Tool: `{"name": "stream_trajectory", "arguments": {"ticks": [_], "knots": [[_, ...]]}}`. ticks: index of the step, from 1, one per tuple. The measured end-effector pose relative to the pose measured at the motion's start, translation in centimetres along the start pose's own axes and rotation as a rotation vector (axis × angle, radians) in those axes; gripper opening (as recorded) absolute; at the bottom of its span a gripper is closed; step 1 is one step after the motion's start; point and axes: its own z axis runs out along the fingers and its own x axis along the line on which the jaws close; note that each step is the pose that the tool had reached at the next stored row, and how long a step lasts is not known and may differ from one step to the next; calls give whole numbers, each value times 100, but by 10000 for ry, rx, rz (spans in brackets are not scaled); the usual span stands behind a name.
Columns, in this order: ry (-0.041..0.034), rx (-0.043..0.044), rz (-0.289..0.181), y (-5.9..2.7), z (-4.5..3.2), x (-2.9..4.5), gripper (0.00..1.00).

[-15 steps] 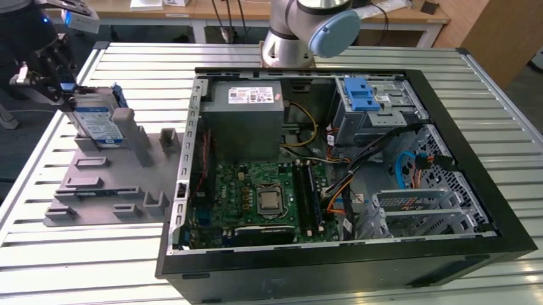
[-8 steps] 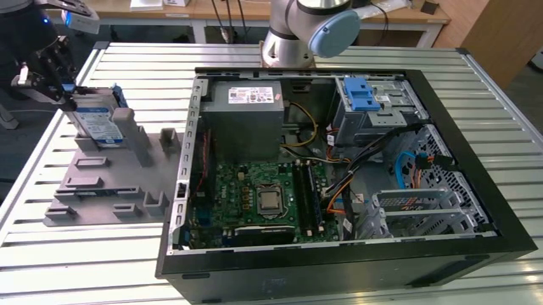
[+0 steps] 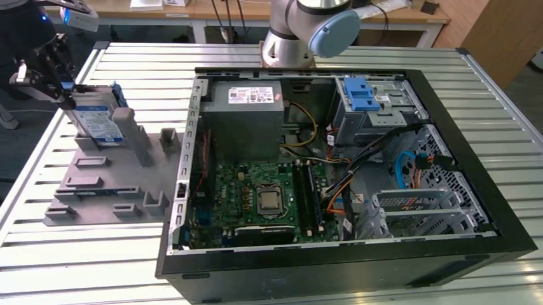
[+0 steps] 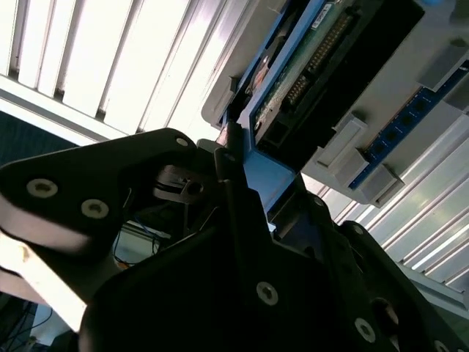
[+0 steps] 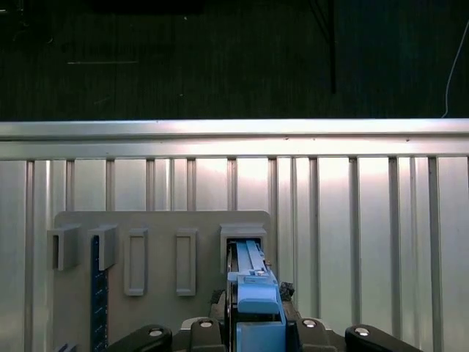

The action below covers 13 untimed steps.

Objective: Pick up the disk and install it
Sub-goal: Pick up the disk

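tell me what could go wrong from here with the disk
1. The gripper sits at the top edge of the upright disk, which stands in the grey holder; a skewed lift may jam it in the slot.
2. Loose cables run near the cage with the blue latch and might snag the disk.

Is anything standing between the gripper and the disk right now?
Nothing visible does. The gripper is right at the disk, which stands upright in the grey fixture.
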Motion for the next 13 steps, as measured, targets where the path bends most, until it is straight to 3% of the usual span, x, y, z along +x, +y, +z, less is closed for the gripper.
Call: {"name": "stream_trajectory", "arguments": {"ticks": [13], "knots": [[0, -1, 0, 2, -121, -1, 37]]}}
